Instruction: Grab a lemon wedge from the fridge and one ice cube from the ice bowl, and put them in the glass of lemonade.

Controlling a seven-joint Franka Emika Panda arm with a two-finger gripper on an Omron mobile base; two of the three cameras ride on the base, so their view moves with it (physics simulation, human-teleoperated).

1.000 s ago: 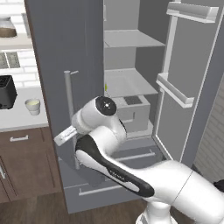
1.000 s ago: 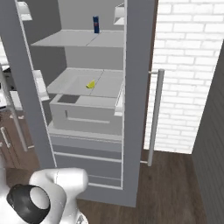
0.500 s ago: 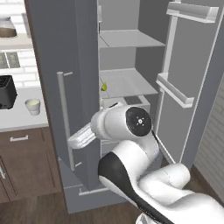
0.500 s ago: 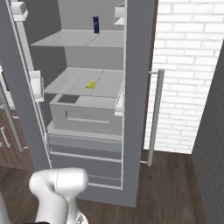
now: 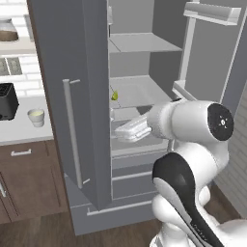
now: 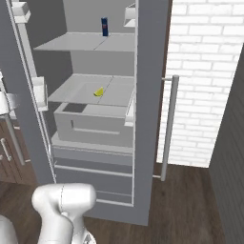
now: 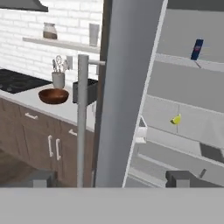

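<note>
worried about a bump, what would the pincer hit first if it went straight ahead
Probably the edge of the open left fridge door, dead centre in the hand view between the open pincer tips; depth is unclear.

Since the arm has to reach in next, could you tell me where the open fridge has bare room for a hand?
The fridge stands open. Its middle shelf is bare except for the lemon wedge near its centre, leaving room on both sides. The top shelf is free left of the blue can. Below, the drawer fills the width. The gripper is open.
</note>
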